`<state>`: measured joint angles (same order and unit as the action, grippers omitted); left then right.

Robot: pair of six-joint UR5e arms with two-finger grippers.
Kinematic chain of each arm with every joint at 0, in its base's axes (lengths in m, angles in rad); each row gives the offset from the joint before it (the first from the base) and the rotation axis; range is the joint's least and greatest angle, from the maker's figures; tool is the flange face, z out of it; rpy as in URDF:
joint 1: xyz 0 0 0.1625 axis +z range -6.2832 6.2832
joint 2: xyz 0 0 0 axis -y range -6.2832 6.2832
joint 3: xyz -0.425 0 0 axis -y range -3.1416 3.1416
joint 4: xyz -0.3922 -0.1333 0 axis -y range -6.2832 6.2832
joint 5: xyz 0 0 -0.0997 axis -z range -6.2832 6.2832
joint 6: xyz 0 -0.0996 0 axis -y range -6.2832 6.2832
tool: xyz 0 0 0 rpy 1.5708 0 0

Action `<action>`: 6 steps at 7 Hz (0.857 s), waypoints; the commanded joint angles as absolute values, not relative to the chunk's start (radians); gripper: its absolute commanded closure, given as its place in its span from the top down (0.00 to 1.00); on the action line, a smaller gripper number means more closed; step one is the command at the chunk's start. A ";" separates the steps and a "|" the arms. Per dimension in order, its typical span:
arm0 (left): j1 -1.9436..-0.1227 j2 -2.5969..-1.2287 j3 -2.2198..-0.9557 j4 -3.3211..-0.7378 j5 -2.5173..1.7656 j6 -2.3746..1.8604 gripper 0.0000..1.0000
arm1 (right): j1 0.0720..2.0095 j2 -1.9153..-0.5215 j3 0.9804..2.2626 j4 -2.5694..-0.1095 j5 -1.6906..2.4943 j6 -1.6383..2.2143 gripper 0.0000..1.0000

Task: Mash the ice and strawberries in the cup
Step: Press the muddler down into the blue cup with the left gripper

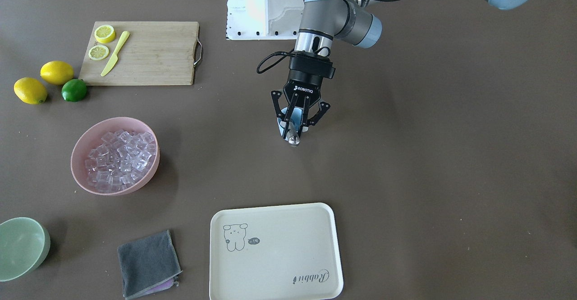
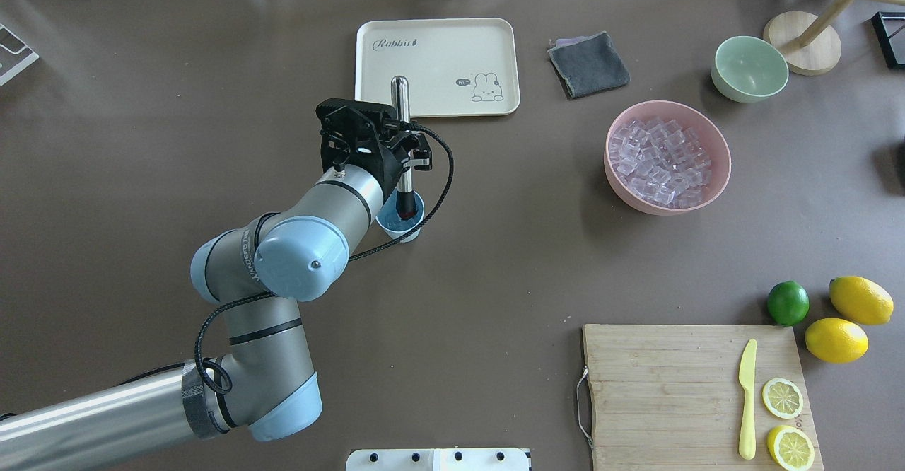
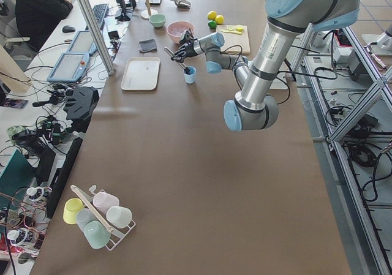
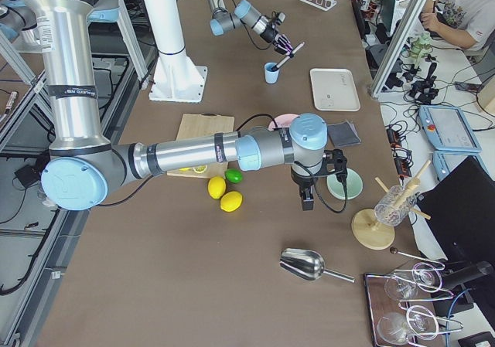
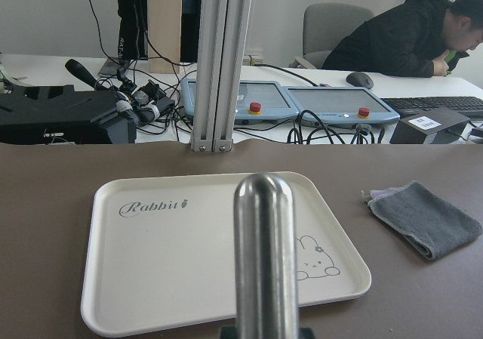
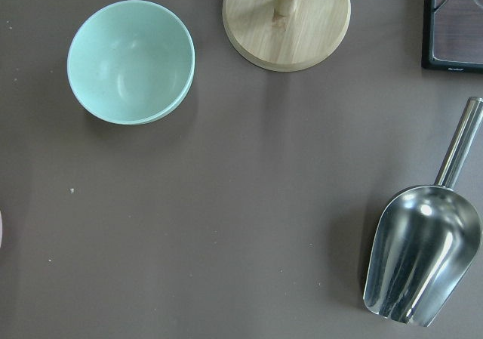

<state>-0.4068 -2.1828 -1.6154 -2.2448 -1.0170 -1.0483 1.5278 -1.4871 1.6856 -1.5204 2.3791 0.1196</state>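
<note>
The small light-blue cup [image 2: 393, 225] stood upright at mid-table, tapered and handleless. The dark end of a steel muddler [image 2: 400, 100] leaned inside it. The left gripper [image 1: 295, 120] was closed on the muddler's shaft well above the rim. Farther off to the right, clear glassy ice [image 2: 661, 160] cubes filled a pink bowl [image 2: 634, 197]. The right gripper [image 4: 307, 199] hung beside a green bowl [image 4: 346, 183]; its finger spacing could not be told.

Our two robot arms at a brown worktop [image 4: 193, 277], seen from its right end.
Near us, the right jaws hang just beside a pale green bowl [image 4: 347, 183], near two lemons [image 4: 230, 201] and a lime [image 4: 233, 175]; far off, the left jaws hold a slanted rod [image 4: 282, 60], its lower end in the light-blue cup [image 4: 271, 74].
</note>
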 commanded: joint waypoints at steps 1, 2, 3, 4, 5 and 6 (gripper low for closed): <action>-0.406 -2.171 -1.626 -2.246 -1.026 -1.045 0.00 | 1.528 -1.486 1.689 -1.520 2.379 0.121 0.99; -0.423 -2.174 -1.661 -2.238 -1.058 -1.019 0.00 | 1.528 -1.483 1.689 -1.520 2.379 0.121 0.99; -0.498 -2.172 -1.704 -2.220 -1.169 -1.019 0.00 | 1.528 -1.480 1.686 -1.520 2.379 0.121 0.99; -0.606 -2.172 -1.721 -2.197 -1.330 -1.019 0.00 | 1.528 -1.479 1.686 -1.520 2.379 0.121 0.99; -0.714 -2.165 -1.715 -2.180 -1.491 -1.017 0.00 | 1.528 -1.477 1.686 -1.520 2.379 0.121 0.99; -0.817 -2.122 -1.706 -2.181 -1.637 -1.011 0.00 | 1.528 -1.477 1.690 -1.519 2.382 0.120 0.99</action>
